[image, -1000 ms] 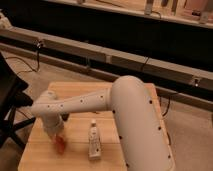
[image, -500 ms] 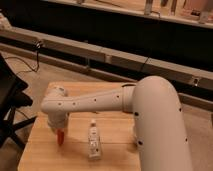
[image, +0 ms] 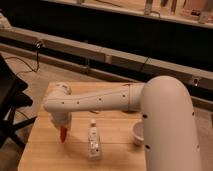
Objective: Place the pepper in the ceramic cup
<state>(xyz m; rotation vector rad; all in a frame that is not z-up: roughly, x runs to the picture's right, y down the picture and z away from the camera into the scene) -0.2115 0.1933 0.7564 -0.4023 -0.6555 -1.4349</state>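
Clearly, the gripper (image: 63, 125) was seen over the left part of the wooden table (image: 115, 150), clenched on the pepper (image: 63, 134), which hung point-down from it, above the tabletop. Just to its right, a clear bottle (image: 93, 139) stood upright on the table. Farther right, the ceramic cup (image: 137, 134) was partly hidden behind the arm (image: 165, 120).

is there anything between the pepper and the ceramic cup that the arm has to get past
Yes. The clear bottle stands on the table between them. The gripper, at the table's left, has the pepper hanging below it; the ceramic cup sits to the right, partly hidden by the arm.
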